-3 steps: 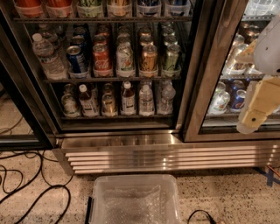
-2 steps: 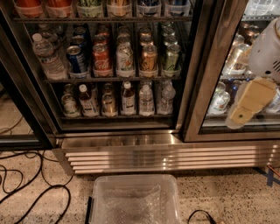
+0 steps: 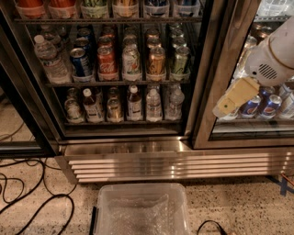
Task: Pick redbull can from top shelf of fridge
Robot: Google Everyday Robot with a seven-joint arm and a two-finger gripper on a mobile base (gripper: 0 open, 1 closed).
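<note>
The fridge (image 3: 209, 73) fills the upper view, with brownish steel door frames and dark wire shelves. The top shelf (image 3: 108, 19) runs along the top edge and carries clear trays of cans, cut off by the frame. Only the bottom of a blue-and-silver can (image 3: 157, 3), which may be the redbull can, shows there. My gripper (image 3: 233, 99), tan on a white arm, hangs at the right in front of the right-hand door. It is well below and to the right of the top shelf, and holds nothing that I can see.
Soda cans (image 3: 106, 62) and a water bottle (image 3: 50, 59) line the second shelf, with bottles (image 3: 133, 103) below. Pepsi cans (image 3: 262, 106) stand behind the right door. A ribbed steel grille (image 3: 174, 165), a clear plastic bin (image 3: 140, 209) and black cables (image 3: 27, 193) lie low.
My gripper and arm have moved left and slightly down, from the right edge towards the frame between the doors. Nothing in the fridge has moved.
</note>
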